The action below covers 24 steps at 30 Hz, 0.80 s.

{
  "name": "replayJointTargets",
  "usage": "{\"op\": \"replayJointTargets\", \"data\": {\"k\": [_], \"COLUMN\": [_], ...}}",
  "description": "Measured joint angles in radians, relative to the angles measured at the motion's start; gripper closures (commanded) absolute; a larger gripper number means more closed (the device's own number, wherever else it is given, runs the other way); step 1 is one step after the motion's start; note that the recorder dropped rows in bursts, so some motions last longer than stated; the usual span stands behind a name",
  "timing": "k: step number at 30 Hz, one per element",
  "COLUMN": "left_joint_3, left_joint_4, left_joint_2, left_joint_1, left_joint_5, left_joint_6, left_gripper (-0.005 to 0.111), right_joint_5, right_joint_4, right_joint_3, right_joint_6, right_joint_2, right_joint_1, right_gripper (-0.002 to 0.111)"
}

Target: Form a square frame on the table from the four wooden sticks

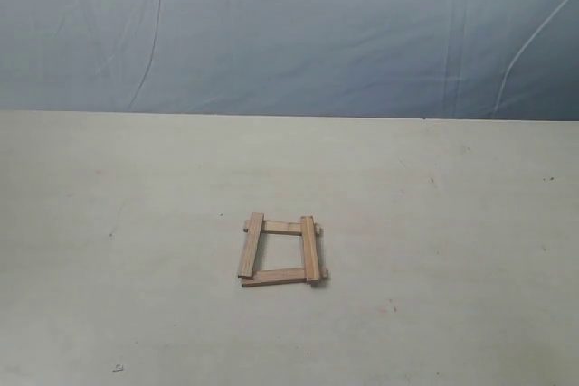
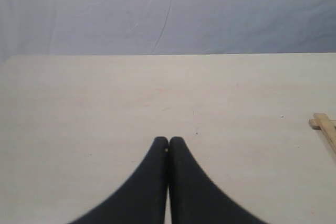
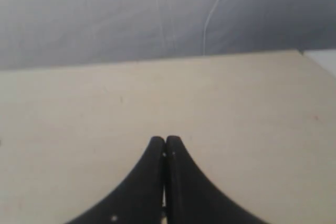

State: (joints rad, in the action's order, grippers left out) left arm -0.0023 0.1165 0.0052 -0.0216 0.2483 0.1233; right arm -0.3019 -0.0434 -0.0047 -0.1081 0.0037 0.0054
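Biggest first: the blue-grey sheet [image 1: 289,33] runs across the back, at 12 o'clock in the ext. view. The pale surface [image 1: 136,223] fills the rest, w/ faint specks.

The square frame [image 1: 308,234] lies flat on the surface, a bit toward 6 o'clock from the view's centre and well apart from every edge. The four sticks [image 1: 280,227] overlap at the corners. The 9 o'clock stick [image 1: 251,245] and 3 o'clock stick [image 1: 311,259] seem to sit on top of the 12 and 6 o'clock ones, but res. is too low to be sure. The 6 o'clock stick [image 1: 276,277] is slightly tilted, so the outline isn't quite true.

My left claw [image 2: 168,141] is closed tip to tip w/ nothing held, over the surface. One frame corner [image 2: 325,125] shows at the edge of that cam, apart from the claw.

My right claw [image 3: 165,140] is the same: tips pressed together, holding nothing, over the surface. That pic is a bit soft.
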Motion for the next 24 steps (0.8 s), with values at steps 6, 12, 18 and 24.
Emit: {"op": "replayJointTargets", "data": {"k": [6,12,18,24], "left_joint_3": [0.000,0.000,0.000,0.000], "left_joint_4": [-0.018,-0.045,-0.047,-0.047], "left_joint_2": [0.000,0.000,0.000,0.000], "left_joint_1": [0.000,0.000,0.000,0.000], "left_joint_5": [0.002,0.002,0.002,0.002], "left_joint_6": [0.010,0.012,0.012,0.012], "left_gripper": [0.107,0.107,0.107,0.107], "right_joint_5": [-0.067,-0.069,-0.071,-0.018], "right_joint_4": [-0.021,-0.021,-0.021,-0.008], "right_joint_3": [0.004,0.004,0.004,0.004], "right_joint_6": [0.000,0.000,0.000,0.000], "right_joint_2": [0.000,0.000,0.000,0.000], "right_joint_1": [0.000,0.000,0.000,0.000], "right_gripper": [0.109,0.109,0.109,0.109]}}
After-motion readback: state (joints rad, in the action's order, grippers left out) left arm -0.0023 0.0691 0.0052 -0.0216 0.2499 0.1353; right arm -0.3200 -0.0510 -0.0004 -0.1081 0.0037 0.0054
